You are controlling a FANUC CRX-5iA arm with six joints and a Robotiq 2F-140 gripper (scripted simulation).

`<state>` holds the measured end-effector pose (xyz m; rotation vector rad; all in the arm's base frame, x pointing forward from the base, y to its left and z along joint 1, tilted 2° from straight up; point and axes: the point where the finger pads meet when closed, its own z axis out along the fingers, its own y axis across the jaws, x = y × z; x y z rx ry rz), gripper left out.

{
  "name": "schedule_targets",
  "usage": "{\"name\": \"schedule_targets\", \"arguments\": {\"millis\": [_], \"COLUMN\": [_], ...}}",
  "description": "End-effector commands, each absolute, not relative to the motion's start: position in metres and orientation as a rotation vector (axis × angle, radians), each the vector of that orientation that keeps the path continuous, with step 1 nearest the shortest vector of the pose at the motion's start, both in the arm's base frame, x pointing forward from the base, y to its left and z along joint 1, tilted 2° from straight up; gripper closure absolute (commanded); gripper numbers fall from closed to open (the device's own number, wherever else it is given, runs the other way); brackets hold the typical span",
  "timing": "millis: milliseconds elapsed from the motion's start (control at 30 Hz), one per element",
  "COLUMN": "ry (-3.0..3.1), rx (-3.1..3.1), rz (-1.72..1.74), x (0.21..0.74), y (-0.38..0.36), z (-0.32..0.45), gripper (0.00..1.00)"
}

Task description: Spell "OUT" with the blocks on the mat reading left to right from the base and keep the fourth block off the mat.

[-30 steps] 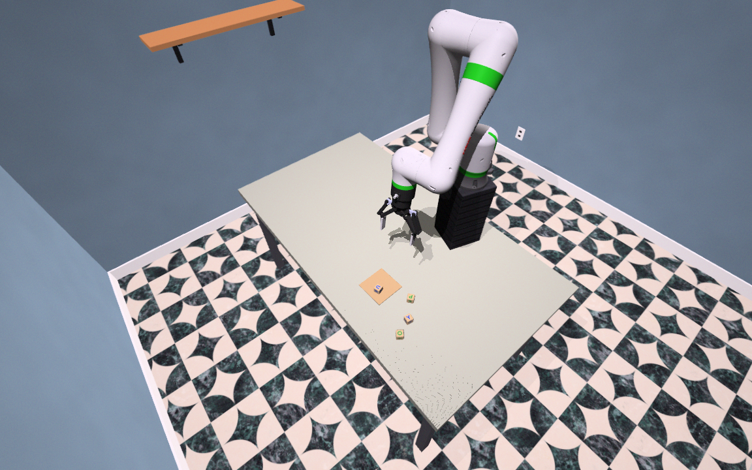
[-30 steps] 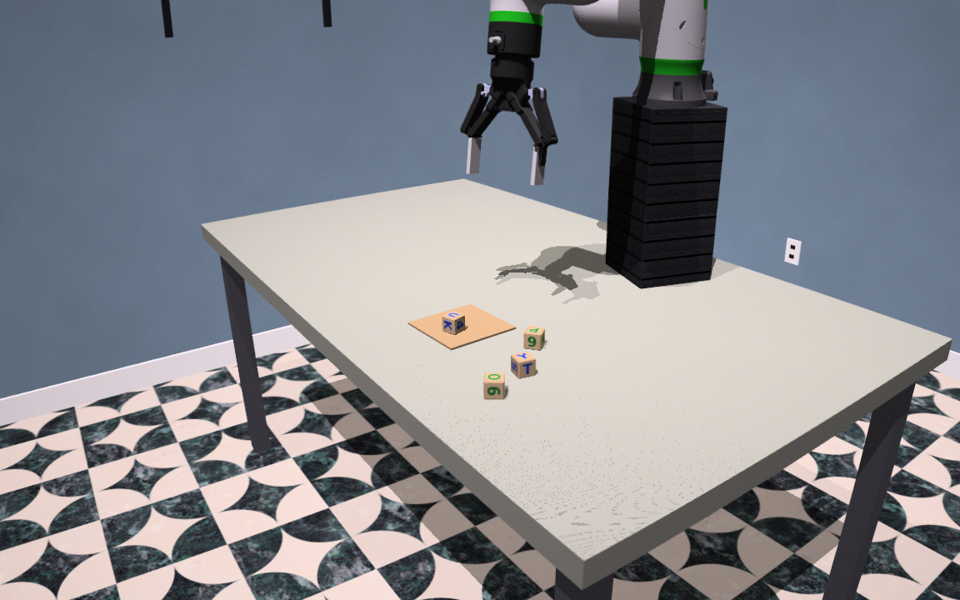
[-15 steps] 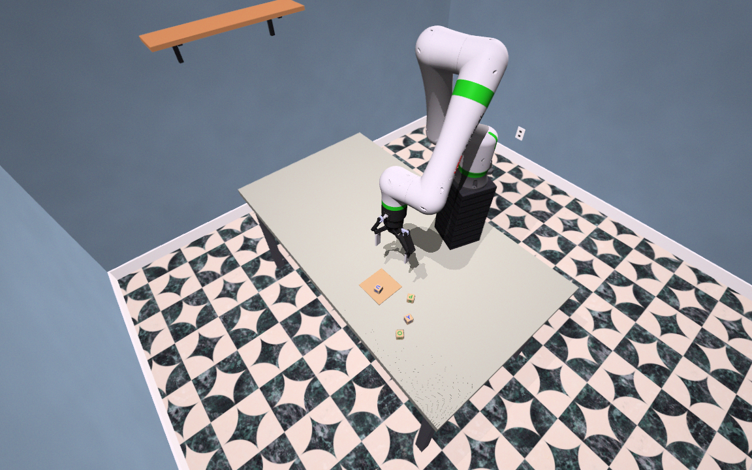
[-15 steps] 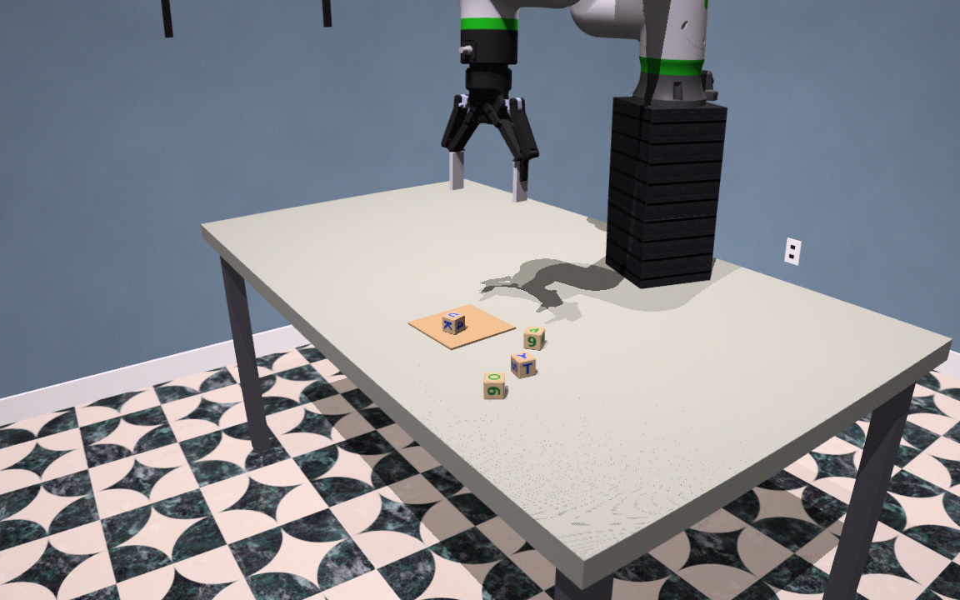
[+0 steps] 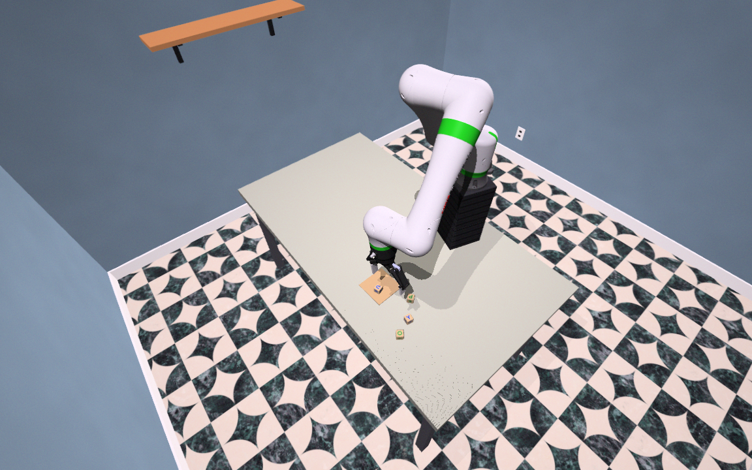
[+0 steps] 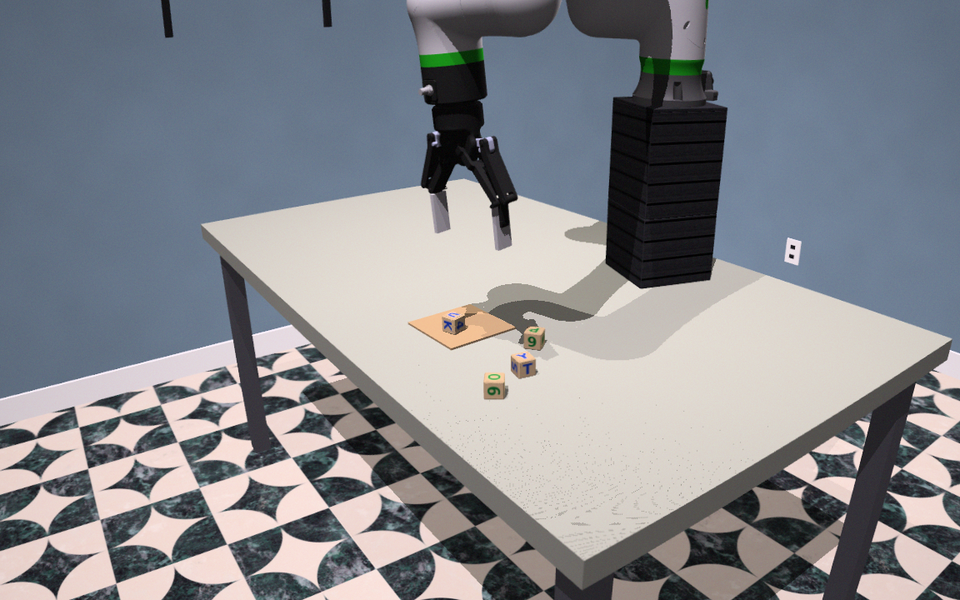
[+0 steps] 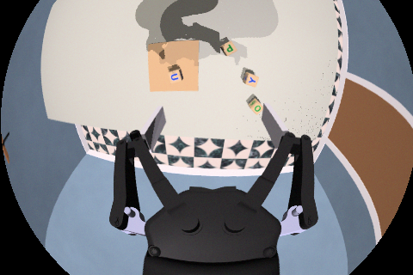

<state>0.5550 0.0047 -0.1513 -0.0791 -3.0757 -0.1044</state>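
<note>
My gripper (image 5: 388, 282) (image 6: 472, 238) (image 7: 212, 112) is open and empty, high above the table around the mat. The square orange mat (image 5: 369, 284) (image 6: 483, 332) (image 7: 189, 83) lies flat. The U block (image 5: 378, 289) (image 6: 452, 323) (image 7: 175, 76) rests on it with a blue U on top. Off the mat stand the P block (image 5: 410, 297) (image 6: 534, 339) (image 7: 229, 47) with a green P on top, the Y block (image 5: 408, 318) (image 6: 522, 365) (image 7: 250, 79) with a blue T on one side, and the O block (image 5: 399, 334) (image 6: 494, 386) (image 7: 256, 107) with a green O on top.
The pale table (image 5: 320, 204) (image 6: 662, 447) (image 7: 95, 64) carries the mat and blocks. The black robot pedestal (image 5: 466, 216) (image 6: 666, 193) stands at its far side. The P block is close to the mat's corner. The arm's shadow falls across part of the mat.
</note>
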Motion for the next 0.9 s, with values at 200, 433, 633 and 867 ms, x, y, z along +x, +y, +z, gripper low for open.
{"name": "schedule_targets", "arguments": {"millis": [200,433,633,867], "ry": [-2.953,-2.882,-2.846,-2.797], "rx": [-0.153,-0.194,-0.212,-0.233], "rz": [-0.114,-0.107,-0.100,-0.088], "x": [0.606,0.627,0.634,0.638], "y": [0.055,0.090,0.107,0.130], "z": [-0.193,-0.226,-0.243,-0.268], "gripper": [0.00,0.00,0.00,0.00]}}
